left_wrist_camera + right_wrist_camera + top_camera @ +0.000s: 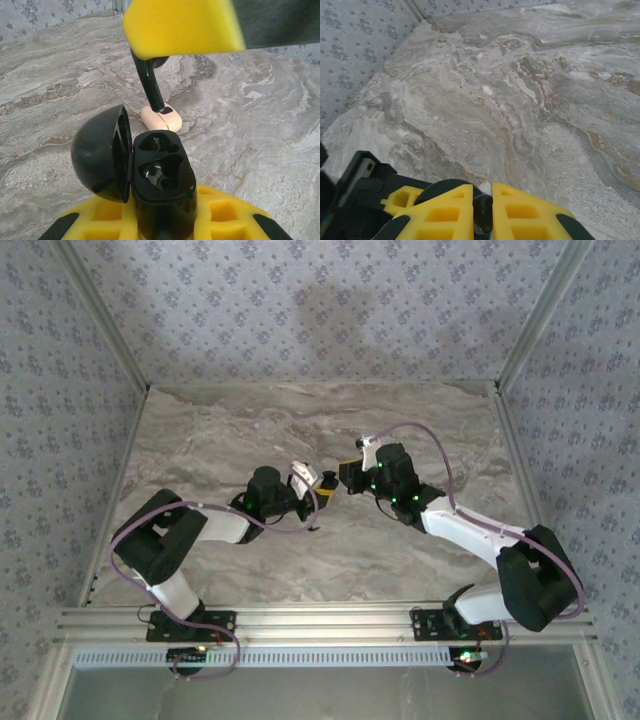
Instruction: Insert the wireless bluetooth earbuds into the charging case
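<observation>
The marbled table [220, 440] spreads beneath the charging case [164, 190]. Your two arms meet over the middle of that surface, wrists turned in toward the case from either side. Your left gripper [162, 212] is clamped tight on the lower body of the case, its yellow fingers pressing from both sides. The case stands upright with its two moulded wells facing up. Its domed lid [100, 155] is open and hangs off the case's left edge, as your left wrist camera sees it. Your right gripper [483, 192] sits above and just beyond the case, jaws pinched nearly together on one black earbud [150, 80]. The earbud's stem points down toward the case's far rim, clear of the wells. Past the case, on the table, lies a small cream-coloured object [162, 119]. A dark patch marks its top, and you cannot tell what that patch is.
</observation>
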You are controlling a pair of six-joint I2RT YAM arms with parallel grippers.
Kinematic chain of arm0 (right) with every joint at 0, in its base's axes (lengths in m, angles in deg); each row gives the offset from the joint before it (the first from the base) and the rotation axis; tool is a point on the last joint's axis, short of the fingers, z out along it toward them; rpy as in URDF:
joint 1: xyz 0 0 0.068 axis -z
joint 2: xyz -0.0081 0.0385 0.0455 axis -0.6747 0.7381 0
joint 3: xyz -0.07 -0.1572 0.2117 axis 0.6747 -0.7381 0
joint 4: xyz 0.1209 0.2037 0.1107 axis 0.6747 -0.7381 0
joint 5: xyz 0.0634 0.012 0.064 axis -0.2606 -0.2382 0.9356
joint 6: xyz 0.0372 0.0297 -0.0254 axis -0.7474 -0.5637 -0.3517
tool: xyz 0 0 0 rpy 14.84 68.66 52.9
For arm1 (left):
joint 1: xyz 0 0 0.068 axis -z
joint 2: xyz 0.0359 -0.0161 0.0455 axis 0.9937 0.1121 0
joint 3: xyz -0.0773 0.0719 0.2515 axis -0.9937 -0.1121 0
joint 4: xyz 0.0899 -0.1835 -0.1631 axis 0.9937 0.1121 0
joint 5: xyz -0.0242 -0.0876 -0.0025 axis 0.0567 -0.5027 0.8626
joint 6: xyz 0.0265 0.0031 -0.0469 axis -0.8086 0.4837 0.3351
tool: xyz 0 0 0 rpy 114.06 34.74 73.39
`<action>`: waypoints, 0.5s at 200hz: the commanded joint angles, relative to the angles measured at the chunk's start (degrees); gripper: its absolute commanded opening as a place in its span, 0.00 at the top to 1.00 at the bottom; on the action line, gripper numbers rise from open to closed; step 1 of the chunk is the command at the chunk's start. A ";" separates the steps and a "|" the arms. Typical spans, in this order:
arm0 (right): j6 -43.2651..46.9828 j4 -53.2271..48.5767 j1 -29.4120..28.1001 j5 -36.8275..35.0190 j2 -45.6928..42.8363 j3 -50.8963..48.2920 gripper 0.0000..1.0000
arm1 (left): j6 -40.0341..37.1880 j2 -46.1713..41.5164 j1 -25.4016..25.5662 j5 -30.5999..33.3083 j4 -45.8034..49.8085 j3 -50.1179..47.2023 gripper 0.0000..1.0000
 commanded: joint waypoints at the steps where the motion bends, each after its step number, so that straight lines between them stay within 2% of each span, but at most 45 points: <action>1: -0.83 3.41 -0.50 1.35 -1.64 -0.72 0.85 | 1.40 0.83 0.31 -1.80 -2.75 1.90 0.88; 100: -0.93 4.39 -0.70 1.27 -0.72 -1.57 0.85 | 3.66 0.31 0.21 -2.14 -5.61 2.60 0.87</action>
